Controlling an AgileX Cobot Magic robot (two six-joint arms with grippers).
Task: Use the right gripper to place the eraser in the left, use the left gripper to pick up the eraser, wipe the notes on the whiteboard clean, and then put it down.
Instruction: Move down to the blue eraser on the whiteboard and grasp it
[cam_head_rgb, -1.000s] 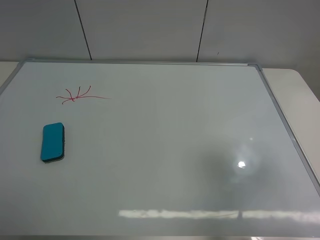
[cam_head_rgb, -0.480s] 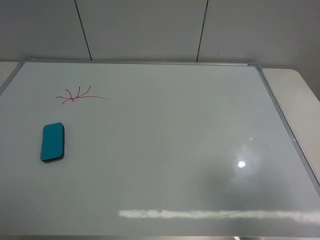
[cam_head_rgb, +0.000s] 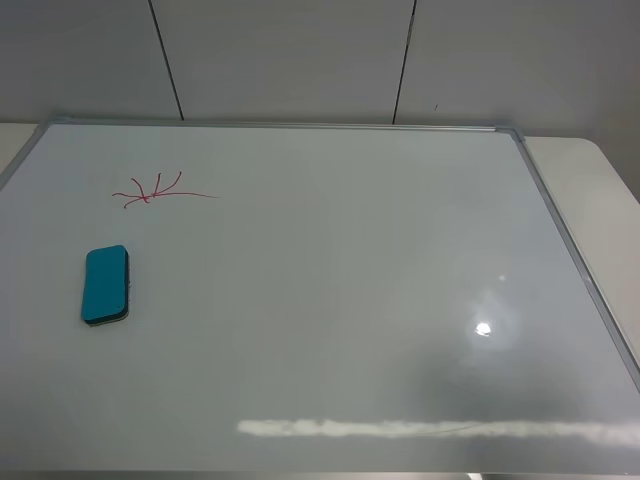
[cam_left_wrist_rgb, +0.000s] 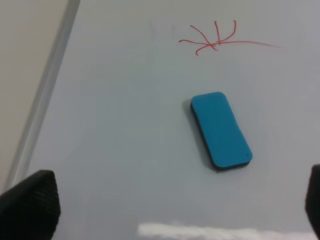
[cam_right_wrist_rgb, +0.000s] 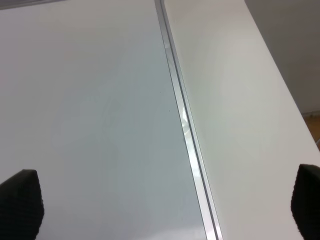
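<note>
The teal-blue eraser (cam_head_rgb: 105, 284) lies flat on the left part of the whiteboard (cam_head_rgb: 330, 300), just below the red notes (cam_head_rgb: 155, 190). Neither gripper shows in the exterior high view. In the left wrist view the eraser (cam_left_wrist_rgb: 220, 130) lies ahead of my left gripper (cam_left_wrist_rgb: 170, 206), with the notes (cam_left_wrist_rgb: 216, 39) beyond it. The left gripper's fingertips (cam_left_wrist_rgb: 30, 202) stand wide apart, open and empty. My right gripper (cam_right_wrist_rgb: 162, 202) is open and empty over the whiteboard's right frame (cam_right_wrist_rgb: 186, 130), its fingertips (cam_right_wrist_rgb: 20, 202) wide apart.
The whiteboard lies on a pale table (cam_head_rgb: 600, 180) that shows past its right frame and at the far left (cam_left_wrist_rgb: 25, 60). A grey panelled wall (cam_head_rgb: 300, 60) stands behind. A lamp glare (cam_head_rgb: 484, 328) and a faint shadow sit on the lower right of the board.
The faint shadow on the lower right of the board has drifted toward the near edge. The eraser and notes have not moved.
</note>
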